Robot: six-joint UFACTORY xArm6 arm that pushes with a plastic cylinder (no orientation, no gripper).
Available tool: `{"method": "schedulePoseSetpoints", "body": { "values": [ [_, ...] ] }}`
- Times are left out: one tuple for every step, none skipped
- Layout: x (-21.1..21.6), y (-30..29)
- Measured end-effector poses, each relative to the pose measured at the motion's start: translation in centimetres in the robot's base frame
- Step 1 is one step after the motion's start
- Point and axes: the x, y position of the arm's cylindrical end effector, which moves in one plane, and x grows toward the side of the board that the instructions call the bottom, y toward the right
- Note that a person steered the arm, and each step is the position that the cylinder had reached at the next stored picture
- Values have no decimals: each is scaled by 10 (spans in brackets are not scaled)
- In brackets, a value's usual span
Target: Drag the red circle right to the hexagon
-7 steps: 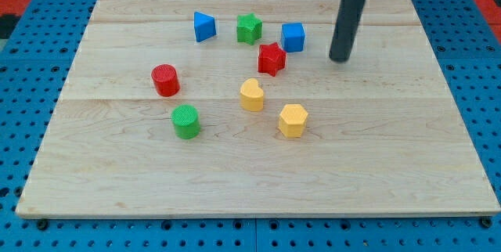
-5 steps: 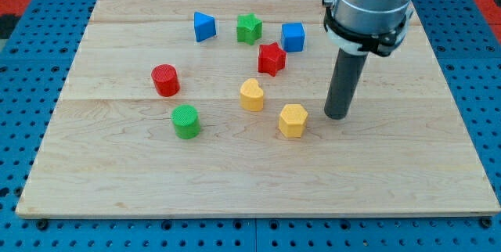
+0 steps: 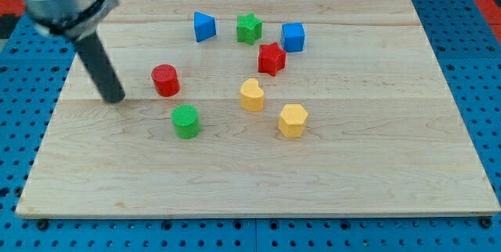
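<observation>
The red circle block (image 3: pixel 165 80) stands on the wooden board (image 3: pixel 376 166), left of centre. The yellow hexagon block (image 3: pixel 293 120) lies to its right and lower, near the board's middle. My tip (image 3: pixel 114 99) rests on the board to the left of the red circle, a short gap away and not touching it. The dark rod leans up toward the view's top left.
A green circle (image 3: pixel 186 121) sits just below the red circle. A yellow heart (image 3: pixel 251 95) lies between the red circle and the hexagon. A red star (image 3: pixel 272 59), blue cube (image 3: pixel 293 37), green star (image 3: pixel 249 28) and blue triangle (image 3: pixel 203 27) lie toward the top.
My tip has swept from the right of the hexagon across to the left side of the red circle. No block has moved.
</observation>
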Motion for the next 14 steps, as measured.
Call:
{"method": "schedulePoseSetpoints", "body": {
  "values": [
    [-61, 43],
    [-53, 120],
    [3, 104],
    [22, 35],
    [-19, 75],
    [-66, 80],
    [-68, -17],
    [-4, -17],
    [-75, -39],
    [-100, 38],
    [-88, 80],
    [-39, 55],
    [-39, 3],
    [-68, -15]
  ]
}}
